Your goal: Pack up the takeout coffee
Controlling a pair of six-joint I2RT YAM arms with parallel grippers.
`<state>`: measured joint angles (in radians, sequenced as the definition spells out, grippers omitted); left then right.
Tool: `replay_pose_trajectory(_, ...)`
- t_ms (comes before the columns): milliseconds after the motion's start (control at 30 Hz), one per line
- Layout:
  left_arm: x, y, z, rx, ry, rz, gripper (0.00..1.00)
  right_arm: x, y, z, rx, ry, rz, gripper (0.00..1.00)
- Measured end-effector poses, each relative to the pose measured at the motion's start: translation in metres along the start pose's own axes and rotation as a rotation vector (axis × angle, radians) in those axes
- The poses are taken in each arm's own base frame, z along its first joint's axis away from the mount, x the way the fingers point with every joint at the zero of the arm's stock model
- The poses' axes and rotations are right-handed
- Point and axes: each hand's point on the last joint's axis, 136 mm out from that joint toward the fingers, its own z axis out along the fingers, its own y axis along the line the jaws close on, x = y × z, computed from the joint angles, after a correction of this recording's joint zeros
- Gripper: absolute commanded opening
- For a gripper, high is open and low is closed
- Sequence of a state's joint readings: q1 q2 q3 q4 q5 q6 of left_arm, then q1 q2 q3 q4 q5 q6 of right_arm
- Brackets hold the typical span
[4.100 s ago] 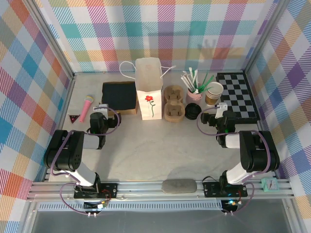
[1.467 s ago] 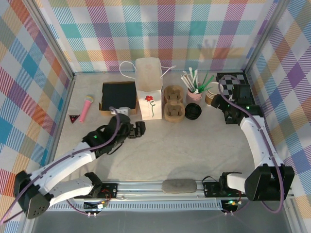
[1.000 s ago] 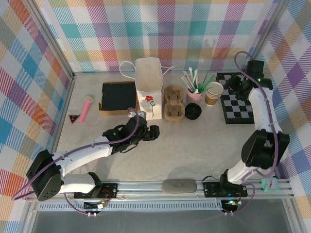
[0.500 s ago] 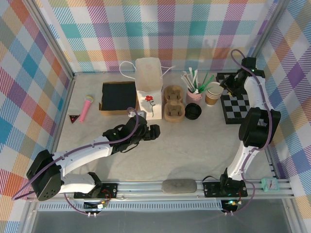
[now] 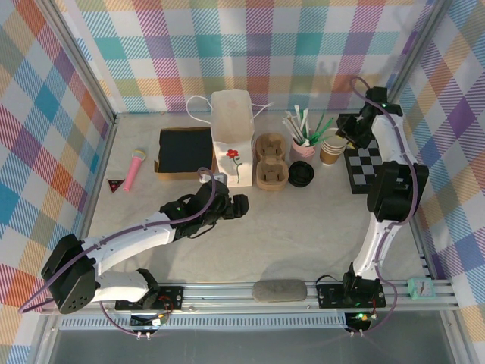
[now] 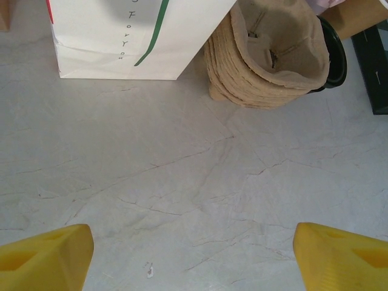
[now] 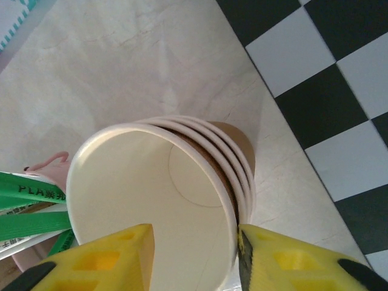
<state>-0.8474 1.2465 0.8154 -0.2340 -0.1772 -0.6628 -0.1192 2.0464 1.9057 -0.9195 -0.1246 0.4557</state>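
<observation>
The takeout coffee cup (image 5: 333, 145) is a brown kraft cup, white inside, topmost of several nested cups (image 7: 151, 194) beside the checkerboard. Its black lid (image 5: 301, 174) lies apart on the table. My right gripper (image 5: 342, 138) hangs over the cup; in the right wrist view the right gripper (image 7: 194, 254) straddles the near rim. One yellow finger is inside the cup and the other rests against the outer wall, with the jaws still apart. My left gripper (image 5: 241, 206) hovers wide open over bare table (image 6: 194, 182), holding nothing.
A white paper bag (image 5: 232, 140) stands upright at the back, with a stack of pulp cup carriers (image 5: 271, 161) to its right. A pink cup of straws (image 5: 303, 144) stands just left of the cup stack. Nearby are a checkerboard (image 5: 371, 152), a black box (image 5: 186, 150) and a pink microphone (image 5: 135, 167).
My right gripper has swung left off the checkerboard onto the cup stack, and its jaws have narrowed around the rim. The left arm has moved right and up.
</observation>
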Motion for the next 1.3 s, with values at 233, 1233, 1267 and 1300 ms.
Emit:
replay_pose_trajectory(233, -0.004, 0.004, -0.001, -0.01, -0.012, -0.008, 0.85, 0.003, -0.002, 0.002, 0.024, 0.005, -0.009, 0.29)
replay_pose_trajectory(1233, -0.01, 0.014, -0.013, -0.038, -0.03, -0.017, 0.83, 0.0, -0.008, 0.003, 0.061, -0.013, -0.03, 0.04)
replay_pose_trajectory(1267, -0.011, 0.014, -0.013, -0.039, -0.033, -0.018, 0.83, 0.0, -0.008, 0.003, 0.061, -0.013, -0.029, 0.03)
replay_pose_trajectory(1300, -0.011, 0.014, -0.013, -0.041, -0.036, -0.019, 0.83, 0.0, -0.008, 0.003, 0.061, -0.013, -0.028, 0.02)
